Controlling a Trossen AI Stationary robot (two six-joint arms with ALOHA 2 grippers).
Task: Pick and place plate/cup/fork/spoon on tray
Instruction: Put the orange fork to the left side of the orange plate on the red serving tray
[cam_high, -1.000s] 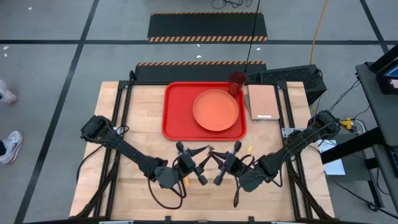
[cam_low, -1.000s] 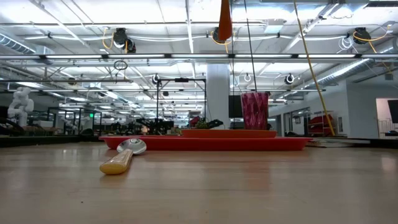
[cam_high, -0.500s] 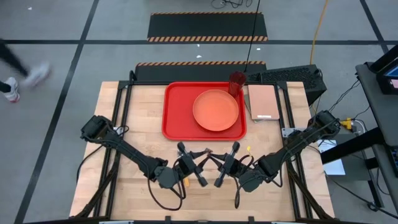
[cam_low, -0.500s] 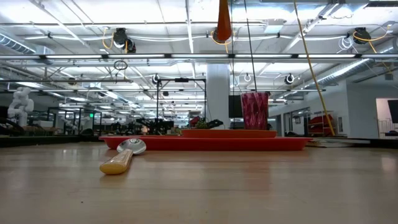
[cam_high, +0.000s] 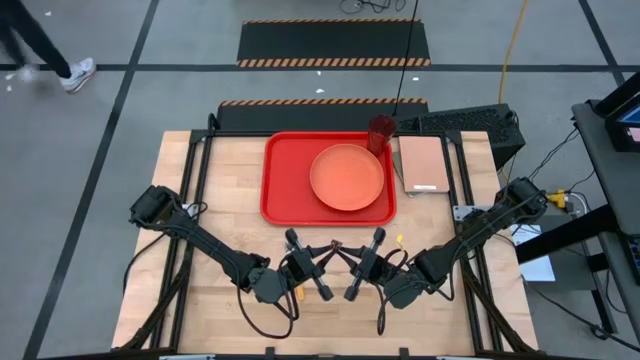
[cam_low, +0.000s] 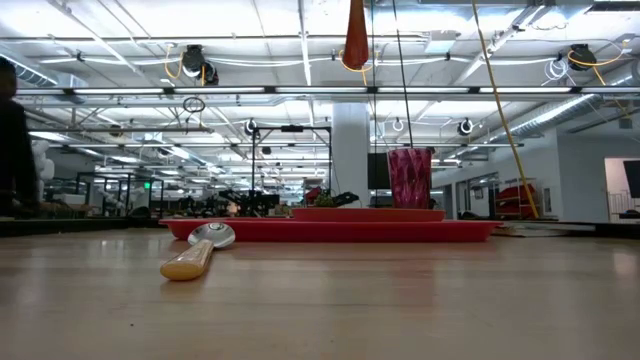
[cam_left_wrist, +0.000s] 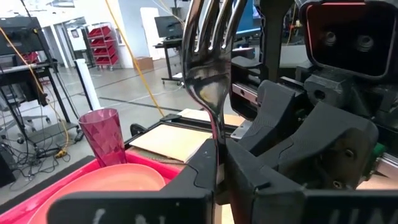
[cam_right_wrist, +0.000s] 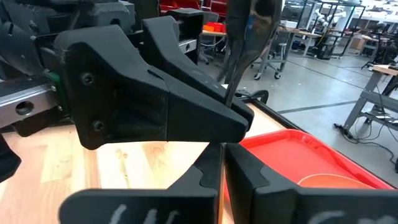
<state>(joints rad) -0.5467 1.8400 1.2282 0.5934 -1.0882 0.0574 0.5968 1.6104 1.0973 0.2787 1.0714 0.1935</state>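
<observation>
The fork (cam_left_wrist: 208, 50) stands upright in the air over the table's near middle, tines up. Its orange handle (cam_low: 355, 40) hangs down. My left gripper (cam_high: 333, 249) and my right gripper (cam_high: 341, 251) meet tip to tip there, both shut on the fork. The spoon (cam_low: 197, 252) lies flat on the wood near the front edge, under the left arm. The plate (cam_high: 347, 177) lies in the red tray (cam_high: 285, 180) at the table's far middle. The dark red cup (cam_high: 381, 132) stands at the tray's far right corner. My left gripper pinches the fork's thin metal neck (cam_left_wrist: 216, 140), just below the tines, between its two fingers. The fingers come level from the table's left and lie across the fork. The fork stands upright, clear of the table. My right gripper pinches the fork's stem (cam_right_wrist: 224, 138) between its two fingers, coming level from the table's right, across the fork. The left gripper's fingers (cam_right_wrist: 186, 106) cover the stem right beside this hold. Exactly which part of the stem it has cannot be told.
A tan-pink pad (cam_high: 423, 163) lies right of the tray. Bare wood stretches left of the tray and along the front edge. A person walks on the floor beyond the table's far left corner.
My left gripper has shut, taking hold of the fork's neck, which my right gripper has kept holding. The fork stays upright above the table, with the handle shifting only slightly. A person has walked across the floor at the far left.
</observation>
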